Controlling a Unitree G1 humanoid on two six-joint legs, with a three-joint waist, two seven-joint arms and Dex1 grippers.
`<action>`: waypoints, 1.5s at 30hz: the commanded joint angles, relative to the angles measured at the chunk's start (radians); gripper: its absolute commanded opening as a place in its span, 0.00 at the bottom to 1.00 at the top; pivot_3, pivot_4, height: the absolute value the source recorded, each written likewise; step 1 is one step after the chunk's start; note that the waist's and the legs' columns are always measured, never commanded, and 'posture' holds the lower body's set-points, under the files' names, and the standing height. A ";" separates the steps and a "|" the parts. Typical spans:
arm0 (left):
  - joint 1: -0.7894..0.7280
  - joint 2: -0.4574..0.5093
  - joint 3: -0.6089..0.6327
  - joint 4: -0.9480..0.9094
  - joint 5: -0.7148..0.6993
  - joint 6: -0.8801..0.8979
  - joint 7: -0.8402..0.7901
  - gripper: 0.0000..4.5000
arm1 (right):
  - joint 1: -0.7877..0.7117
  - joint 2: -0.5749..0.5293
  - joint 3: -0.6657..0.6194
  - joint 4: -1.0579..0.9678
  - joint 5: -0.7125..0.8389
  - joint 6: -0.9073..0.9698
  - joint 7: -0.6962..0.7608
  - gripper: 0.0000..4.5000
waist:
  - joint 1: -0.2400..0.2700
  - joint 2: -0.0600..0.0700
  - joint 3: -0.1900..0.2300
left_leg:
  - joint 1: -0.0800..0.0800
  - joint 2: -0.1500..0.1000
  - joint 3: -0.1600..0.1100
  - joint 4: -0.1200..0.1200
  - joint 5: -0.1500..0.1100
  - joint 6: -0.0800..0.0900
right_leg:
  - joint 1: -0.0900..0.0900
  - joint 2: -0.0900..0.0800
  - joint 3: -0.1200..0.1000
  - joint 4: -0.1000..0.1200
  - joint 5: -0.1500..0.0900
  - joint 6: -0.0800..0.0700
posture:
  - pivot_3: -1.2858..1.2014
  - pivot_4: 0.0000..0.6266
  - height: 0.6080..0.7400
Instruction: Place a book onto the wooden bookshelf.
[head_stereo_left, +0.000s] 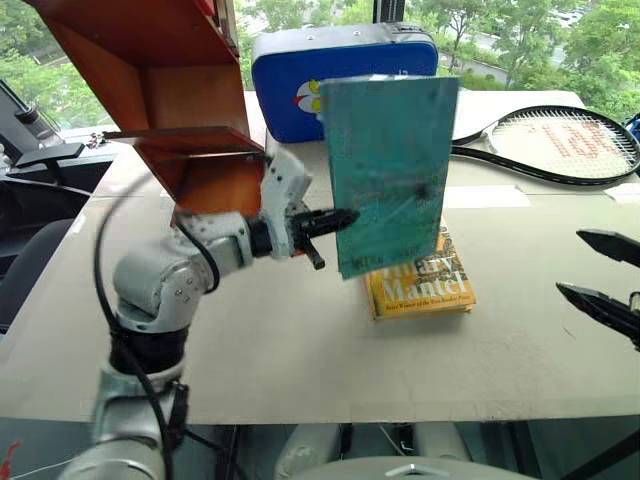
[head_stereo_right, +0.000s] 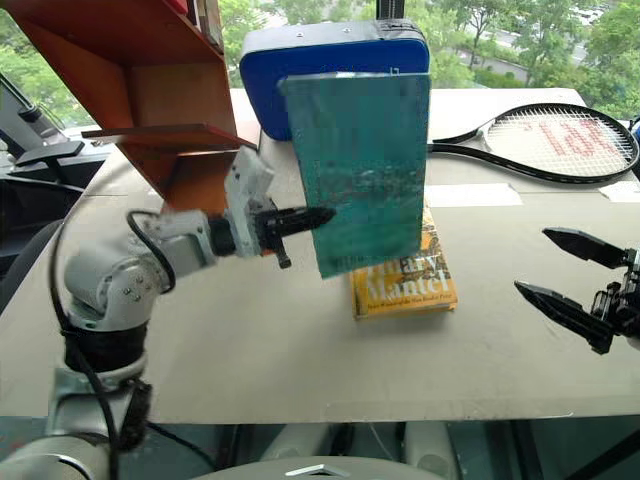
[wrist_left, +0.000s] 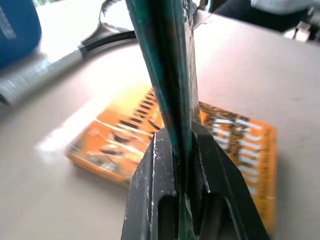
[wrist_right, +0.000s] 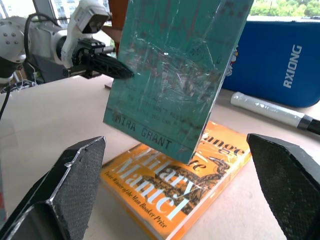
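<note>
Plainly mid-carry: gripped the book (head_stereo_left: 390, 170) by its near edge with the left fingers (head_stereo_left: 335, 220), closed hard on the cover and nothing else. Held it upright in the air, clear of the surface (head_stereo_left: 250, 340), cover toward the head camera. Hung it over the yellow book (head_stereo_left: 420, 285), which lay flat below, and in front of the blue case (head_stereo_left: 340, 60). Kept it to the right of the shelf (head_stereo_left: 180, 80), near but not touching. Left the racket (head_stereo_left: 560, 140) lying well off at the far right.

Held the right fingers (head_stereo_right: 560, 300) spread wide and empty, raised on the right, well apart from both books.

Judged the grasp as done and the placing as not yet begun: no part of the book on any board.

Called next for a swing leftward toward the shelf, aimed at the top of the projecting board. Needed the book turned to suit that surface, then slid in past the board's front edge without clipping it. Needed care over the hold too: pinched at one edge only, on a glossy wrapped cover, so likely to pivot or slip under a quick move. Called for opening only once rested on the board.
</note>
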 joint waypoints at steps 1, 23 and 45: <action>-0.137 0.081 0.014 0.045 0.202 -0.241 -0.014 0.01 | -0.089 -0.022 0.032 0.030 0.035 0.029 -0.021 1.00 | -0.003 0.000 0.001 | 0.000 0.000 0.000 -0.001 0.001 0.001 | 0.000 0.000 0.000 -0.001 0.000 0.000 | 0.52 0.24 1.00; 0.193 0.505 0.199 0.183 0.900 -0.604 0.007 0.01 | -0.672 0.071 0.243 0.217 0.133 0.168 -0.163 1.00 | -0.030 -0.002 0.006 | -0.015 0.000 -0.002 -0.001 0.001 0.003 | -0.015 0.000 -0.002 0.000 0.000 0.000 | 0.52 0.24 1.00; 0.323 0.517 0.268 0.150 1.019 -0.363 -0.057 0.86 | -0.656 0.073 0.232 0.199 0.131 0.203 -0.152 1.00 | -0.030 -0.002 0.007 | -0.017 -0.001 -0.001 0.002 0.001 0.003 | -0.018 0.000 -0.001 0.004 0.000 0.000 | 0.52 0.24 1.00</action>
